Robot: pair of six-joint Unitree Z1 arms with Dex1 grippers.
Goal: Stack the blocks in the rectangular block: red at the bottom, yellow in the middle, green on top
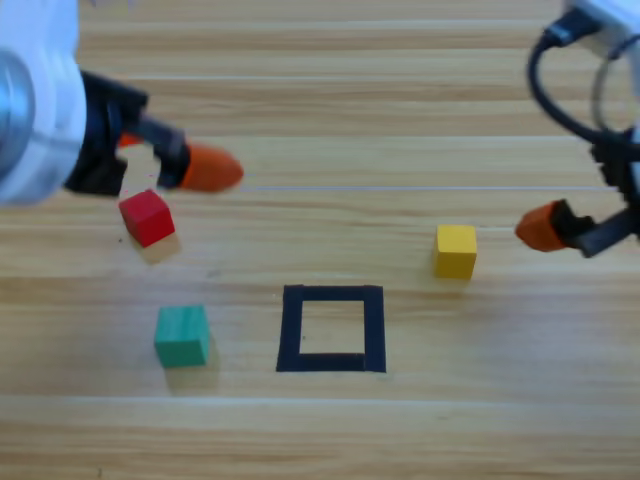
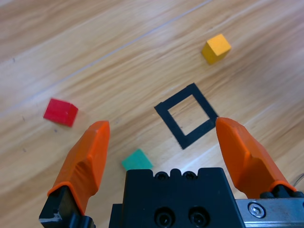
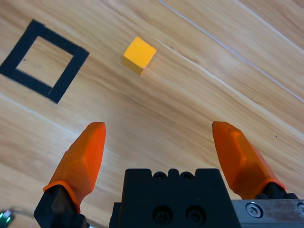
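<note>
- Wooden table [image 1: 400, 440] of pale horizontal planks with visible grain, filling the whole high view.
- Small plain red cube [image 1: 147, 217], resting on the wood at centre left of the frame, turned slightly askew to the plank lines.
- Small plain teal-green cube [image 1: 182, 335], lower left, directly below the red cube and well apart from it.
- Flat black tape outline of a near-square rectangle [image 1: 332, 295], lower centre, bare wood showing inside; no cube touches it.
- Small plain yellow cube [image 1: 456, 250], right of centre, above and to the right of the outline.
</note>
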